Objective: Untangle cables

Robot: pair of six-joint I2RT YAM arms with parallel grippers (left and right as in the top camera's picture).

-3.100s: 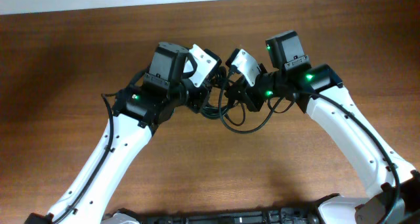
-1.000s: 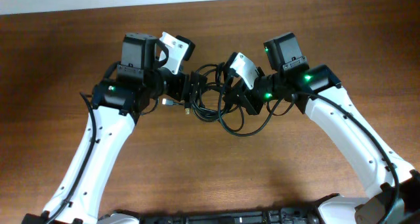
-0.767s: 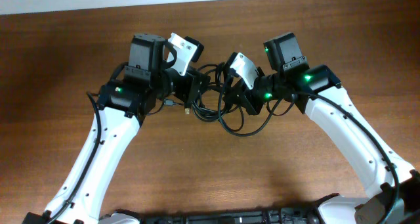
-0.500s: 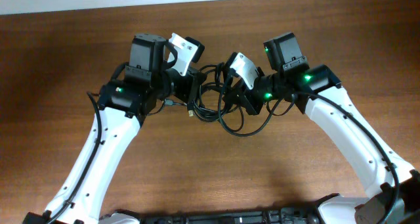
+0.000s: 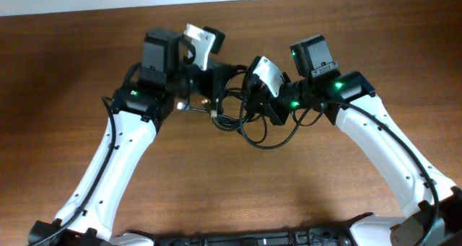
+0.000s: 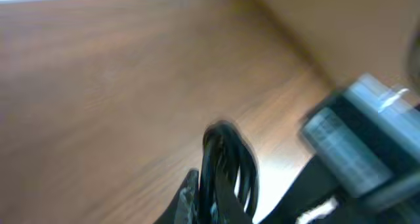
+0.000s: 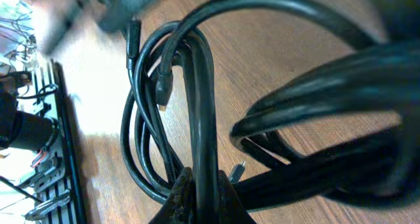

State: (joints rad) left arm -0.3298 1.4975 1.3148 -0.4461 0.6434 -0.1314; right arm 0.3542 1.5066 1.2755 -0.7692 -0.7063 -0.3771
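Two white robot arms, left arm (image 5: 115, 167) and right arm (image 5: 390, 152), reach in from the lower corners and meet at upper centre over one wooden table (image 5: 216, 195). One tangled bundle of thin black cables (image 5: 242, 123) is strung between the two grippers, its lowest loop drooping just below them; the number of strands cannot be counted. Left gripper (image 5: 216, 80), upper centre-left: jaws closed on the cables, whose loops rise between its fingers in the blurred left wrist view. Right gripper (image 5: 250, 105), just right of it: jaws closed, pinching several strands. Two small plug ends (image 7: 161, 89) show at the upper left of the right wrist view.
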